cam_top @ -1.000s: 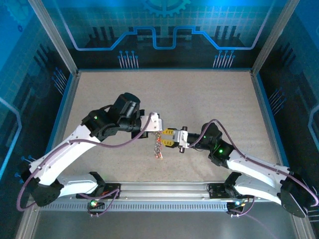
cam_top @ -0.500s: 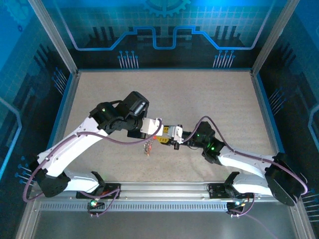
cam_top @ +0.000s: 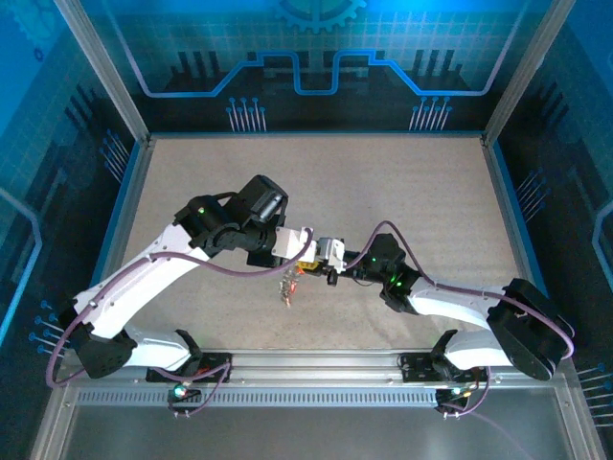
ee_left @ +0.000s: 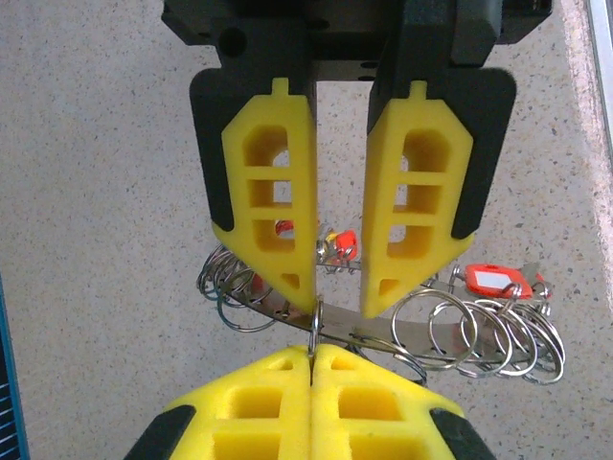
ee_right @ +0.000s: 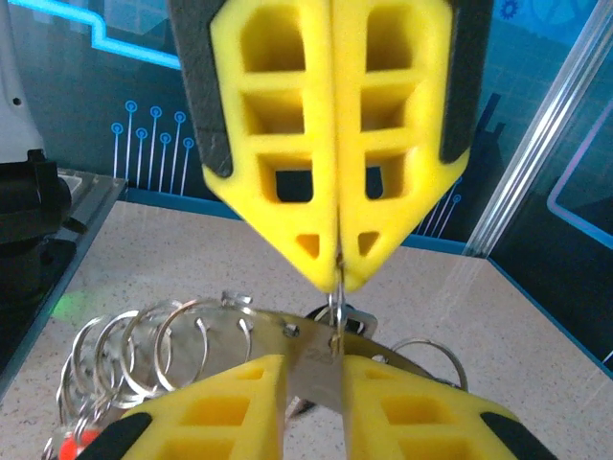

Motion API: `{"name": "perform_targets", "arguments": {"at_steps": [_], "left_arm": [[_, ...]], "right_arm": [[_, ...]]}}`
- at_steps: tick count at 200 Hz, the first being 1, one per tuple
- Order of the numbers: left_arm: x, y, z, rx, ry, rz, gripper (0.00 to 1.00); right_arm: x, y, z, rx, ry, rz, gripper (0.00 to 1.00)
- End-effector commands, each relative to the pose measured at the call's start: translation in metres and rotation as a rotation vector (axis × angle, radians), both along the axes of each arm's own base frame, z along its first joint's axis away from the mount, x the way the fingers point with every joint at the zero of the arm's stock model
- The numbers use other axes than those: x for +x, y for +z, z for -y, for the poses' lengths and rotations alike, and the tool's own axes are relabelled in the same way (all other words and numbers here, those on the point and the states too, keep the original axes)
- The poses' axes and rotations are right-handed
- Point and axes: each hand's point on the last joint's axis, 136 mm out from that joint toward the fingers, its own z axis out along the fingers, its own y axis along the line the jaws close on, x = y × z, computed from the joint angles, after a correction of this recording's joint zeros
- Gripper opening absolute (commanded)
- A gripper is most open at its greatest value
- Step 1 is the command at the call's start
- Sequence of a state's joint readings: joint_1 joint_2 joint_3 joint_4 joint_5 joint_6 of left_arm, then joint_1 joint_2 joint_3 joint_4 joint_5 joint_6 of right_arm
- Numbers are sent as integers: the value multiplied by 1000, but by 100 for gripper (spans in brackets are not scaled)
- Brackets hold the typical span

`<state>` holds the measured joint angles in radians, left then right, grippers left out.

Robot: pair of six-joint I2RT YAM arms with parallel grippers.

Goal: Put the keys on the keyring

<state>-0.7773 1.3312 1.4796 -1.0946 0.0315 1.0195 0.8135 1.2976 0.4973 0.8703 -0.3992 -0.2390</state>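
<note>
Silvery keyring (ee_left: pixel 383 337) hangs over the table's (cam_top: pixel 402 182) middle, with open room to every edge. Left tool (ee_left: pixel 312 351) is pressed together, pinching the keyring by one thin loop (ee_left: pixel 315 324). Right tool (ee_right: pixel 314 366) is slightly open at its flat strip; it does not grip. Keys cannot be made out among the rings.

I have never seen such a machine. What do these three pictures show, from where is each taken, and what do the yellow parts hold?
Two white robot arms stand at a speckled table. One picture looks down from above. The other two come from a camera on each wrist: that arm's own yellow hand is at the bottom, the other arm's at the top. Between them is the keyring, a curved metal strip carrying many wire rings and a red tag. The left hand is shut on one small ring. The right hand has its fingers slightly apart, with the strip running past their tips; they do not grip it.
</note>
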Motion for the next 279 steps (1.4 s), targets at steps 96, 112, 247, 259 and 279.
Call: {"name": "perform_targets", "arguments": {"at_steps": [96,112,247,259,279], "left_arm": [[2,-3,20,-95,21,-32,24],[-4,-1,17,-153,40,-33,44],[-1,46,6,-678,146,71,27],[-4,43,10,-684,119,40,28],[-4,36,15,-672,109,11,28]], "right_arm": [[1,16,3,59,-20,43,0],[0,22,7,87,-26,42,0],[-10,61,23,213,5,82,0],[-11,64,23,219,9,85,0],[-12,66,24,221,8,85,0]]}}
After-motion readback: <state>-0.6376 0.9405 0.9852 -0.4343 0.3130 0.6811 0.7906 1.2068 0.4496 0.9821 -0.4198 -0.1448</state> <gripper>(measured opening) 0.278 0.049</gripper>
